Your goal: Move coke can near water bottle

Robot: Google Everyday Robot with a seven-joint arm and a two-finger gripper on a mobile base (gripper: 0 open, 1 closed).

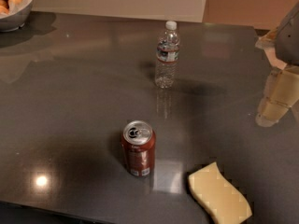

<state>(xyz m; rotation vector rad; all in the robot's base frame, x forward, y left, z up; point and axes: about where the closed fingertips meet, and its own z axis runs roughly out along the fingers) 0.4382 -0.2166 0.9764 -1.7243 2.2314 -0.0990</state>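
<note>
- Finds the coke can (138, 148) upright on the dark, glossy worktop (70, 101), toward the front, well apart from the water bottle (167, 55) standing upright farther back and slightly to the right.
- Places the hand (286, 41) at the far right edge, only partly in frame, above the worktop and well apart from the can; cannot tell whether apart, together or clamped on anything.
- Leaves the whole move undone: can not yet grasped.
- Risks knocking the can over with an off-centre or too-low approach from the right; probably means a roll across the smooth worktop once on its side.
- Risks a slipping hold on the round metal wall with a grasp too near the silver top.
- Risks snagging the yellow sponge (218, 192), lying near the can at the front right, on a low sweep in from that side.
- Risks toppling the bottle: tall, slim, likely light, easily tipped by the carried can or the hand arriving too close.
- Risks stopping too far off, or dropping the can tilted through release above the surface.
- Threatens little at the bowl (14, 17) in the far left corner.
</note>
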